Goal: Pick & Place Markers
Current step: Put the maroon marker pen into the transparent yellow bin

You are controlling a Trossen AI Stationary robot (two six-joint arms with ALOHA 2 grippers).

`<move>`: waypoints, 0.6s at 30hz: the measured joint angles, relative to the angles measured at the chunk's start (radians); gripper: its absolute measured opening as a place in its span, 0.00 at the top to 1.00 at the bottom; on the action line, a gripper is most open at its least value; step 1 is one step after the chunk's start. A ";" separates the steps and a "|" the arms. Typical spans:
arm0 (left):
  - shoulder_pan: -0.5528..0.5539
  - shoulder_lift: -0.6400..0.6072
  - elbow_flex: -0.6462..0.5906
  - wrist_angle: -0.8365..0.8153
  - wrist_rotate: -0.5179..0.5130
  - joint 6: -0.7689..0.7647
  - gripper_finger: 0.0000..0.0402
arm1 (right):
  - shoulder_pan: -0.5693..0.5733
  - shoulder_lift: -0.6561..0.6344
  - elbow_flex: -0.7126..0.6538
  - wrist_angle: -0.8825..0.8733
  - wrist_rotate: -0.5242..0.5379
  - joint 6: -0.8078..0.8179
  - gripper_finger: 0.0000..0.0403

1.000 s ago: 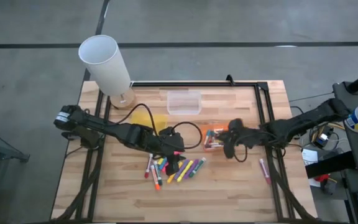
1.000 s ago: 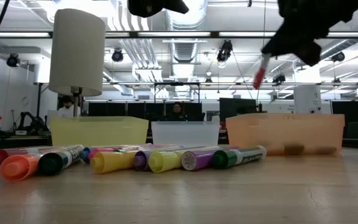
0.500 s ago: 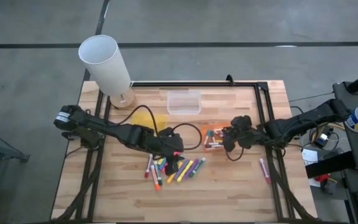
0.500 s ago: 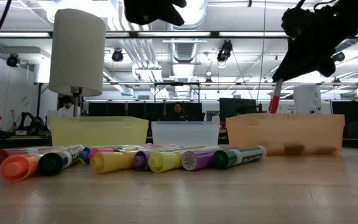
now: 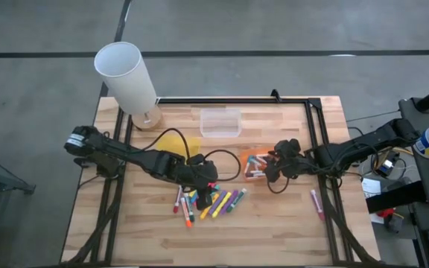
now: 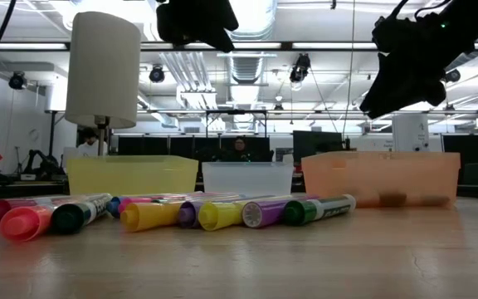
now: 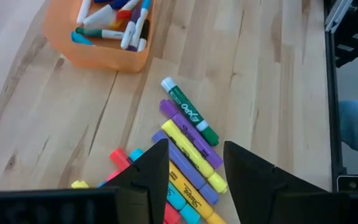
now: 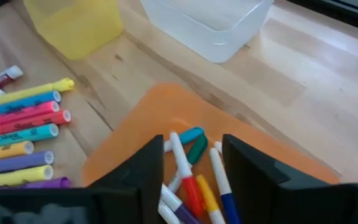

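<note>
On the table [image 5: 289, 223], the orange tray [image 5: 253, 164] holds several markers [image 8: 185, 171]; a dozen or so loose markers [image 5: 213, 202] remain. Left gripper [image 5: 207, 195] hovers above that pile, spread and empty. Right gripper [image 5: 272, 168], over the tray, spread, grips nothing.

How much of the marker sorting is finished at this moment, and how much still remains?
Done: several markers already lie in the orange tray. In hand: nothing; the right gripper hangs over that tray with open, empty jaws, and the left gripper, jaws open, is above the loose pile of markers. Left: that pile, plus one stray marker by the table's right edge. The yellow tray and clear tray look empty.
</note>
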 joint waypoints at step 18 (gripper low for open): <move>-0.068 0.000 -0.013 -0.138 -0.002 -0.064 0.64 | 0.079 -0.042 0.000 0.124 -0.113 -0.153 0.57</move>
